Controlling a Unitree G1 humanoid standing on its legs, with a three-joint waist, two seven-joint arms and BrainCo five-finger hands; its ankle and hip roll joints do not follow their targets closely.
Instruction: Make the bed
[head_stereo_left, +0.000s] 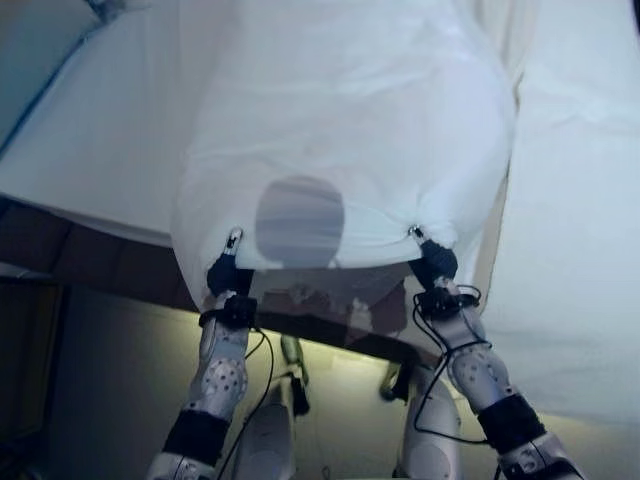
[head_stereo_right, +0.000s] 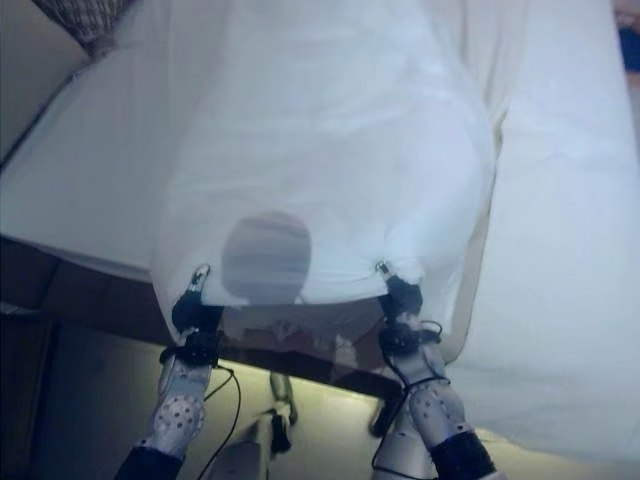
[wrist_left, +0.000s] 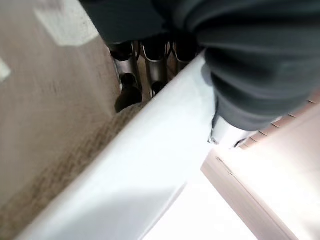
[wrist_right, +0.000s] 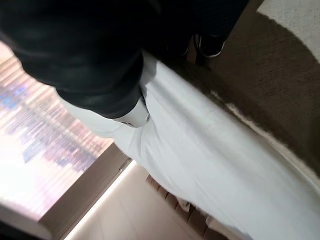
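Observation:
A white sheet (head_stereo_left: 350, 130) hangs spread in the air over the bed (head_stereo_left: 100, 140), its near edge stretched between my two hands. My left hand (head_stereo_left: 228, 268) pinches the sheet's near left corner. At the near right corner my right hand (head_stereo_left: 435, 260) grips it the same way. Both hands are raised at about the same height, roughly a shoulder width apart. In the left wrist view the sheet (wrist_left: 150, 165) runs out from under the dark hand cover (wrist_left: 250, 60). The right wrist view shows the sheet (wrist_right: 210, 160) pulled taut past the right hand's cover (wrist_right: 85, 55).
The white mattress stretches away at the left, above a dark bed base (head_stereo_left: 90, 255). More white bedding (head_stereo_left: 580, 250) lies at the right. A checked pillow (head_stereo_right: 85, 18) sits at the far left corner. Carpet (wrist_left: 45, 115) lies below.

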